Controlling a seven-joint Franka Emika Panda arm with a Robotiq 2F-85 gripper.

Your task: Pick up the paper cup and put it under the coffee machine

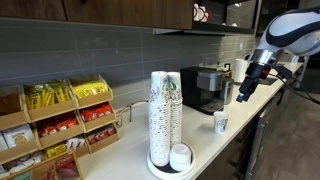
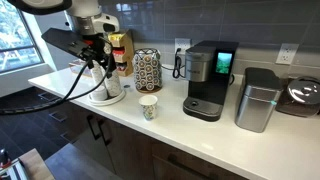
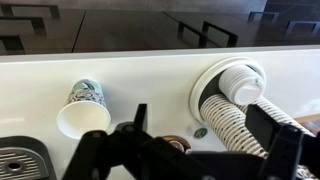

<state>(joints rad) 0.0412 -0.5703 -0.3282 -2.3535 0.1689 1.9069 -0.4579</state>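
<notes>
The paper cup (image 1: pixel 221 122) is small and white and stands upright on the white counter, in front of the coffee machine (image 1: pixel 208 88). Both show in both exterior views, cup (image 2: pixel 148 108) and black boxy machine (image 2: pixel 207 80). In the wrist view the cup (image 3: pixel 84 108) is seen from above at the left, and a corner of the machine's drip tray (image 3: pixel 18 160) shows at the bottom left. My gripper (image 3: pixel 200 128) is open and empty, high above the counter between the cup and the cup stacks. It also shows in both exterior views (image 1: pixel 245 92) (image 2: pixel 98 65).
Tall stacks of nested white cups (image 1: pixel 165 112) stand on a round white plate (image 3: pixel 205 78) with upturned cups beside them. Yellow and red snack boxes (image 1: pixel 60 120) fill a rack. A patterned pod holder (image 2: pixel 147 70) and a silver canister (image 2: pixel 257 100) flank the machine.
</notes>
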